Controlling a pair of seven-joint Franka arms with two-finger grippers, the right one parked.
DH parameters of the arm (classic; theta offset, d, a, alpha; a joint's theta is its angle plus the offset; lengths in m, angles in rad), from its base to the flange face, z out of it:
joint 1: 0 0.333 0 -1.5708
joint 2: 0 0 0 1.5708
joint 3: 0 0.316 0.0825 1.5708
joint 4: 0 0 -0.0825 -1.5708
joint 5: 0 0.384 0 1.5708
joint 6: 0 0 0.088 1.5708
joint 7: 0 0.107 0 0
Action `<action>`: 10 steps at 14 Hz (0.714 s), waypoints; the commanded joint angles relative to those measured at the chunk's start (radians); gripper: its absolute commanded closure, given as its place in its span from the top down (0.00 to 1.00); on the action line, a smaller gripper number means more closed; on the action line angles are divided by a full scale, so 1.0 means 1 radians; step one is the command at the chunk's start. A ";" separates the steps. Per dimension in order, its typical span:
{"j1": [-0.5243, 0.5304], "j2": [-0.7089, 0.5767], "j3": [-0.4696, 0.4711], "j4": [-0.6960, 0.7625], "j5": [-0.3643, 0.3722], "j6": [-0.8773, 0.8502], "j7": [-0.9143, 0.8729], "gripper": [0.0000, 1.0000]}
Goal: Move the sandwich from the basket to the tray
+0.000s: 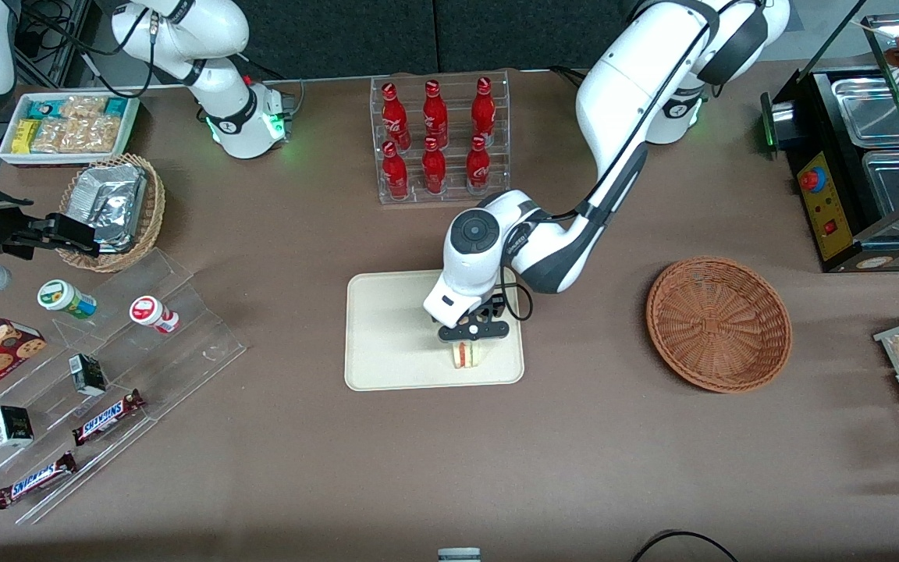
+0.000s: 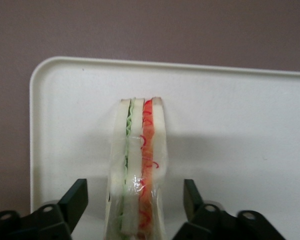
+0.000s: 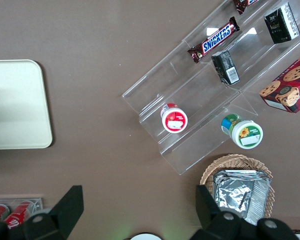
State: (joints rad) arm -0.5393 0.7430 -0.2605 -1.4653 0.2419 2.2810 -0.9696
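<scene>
The sandwich (image 1: 466, 357) (image 2: 140, 160), a plastic-wrapped wedge of white bread with green and red-orange filling, stands on its edge on the cream tray (image 1: 387, 343) (image 2: 240, 120) (image 3: 15, 100), near the tray's rim closest to the front camera. My gripper (image 1: 467, 346) (image 2: 135, 189) hangs straight above it, open. Its black fingers (image 2: 76, 197) stand on either side of the wedge with a gap to the bread on each side. The reddish-brown wicker basket (image 1: 719, 324) sits empty on the table toward the working arm's end.
A clear rack of red cola bottles (image 1: 438, 140) stands farther from the front camera than the tray. Toward the parked arm's end are a tan foil-packet basket (image 1: 114, 211), an acrylic snack shelf (image 1: 106, 367) and a white snack box (image 1: 67, 125). A black food warmer (image 1: 871, 156) stands near the basket.
</scene>
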 commanded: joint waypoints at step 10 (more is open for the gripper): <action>0.054 -0.376 0.004 -0.003 -0.058 -0.395 -0.012 1.00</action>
State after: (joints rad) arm -0.5263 0.4649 -0.2573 -1.4427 0.2177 1.9558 -0.9885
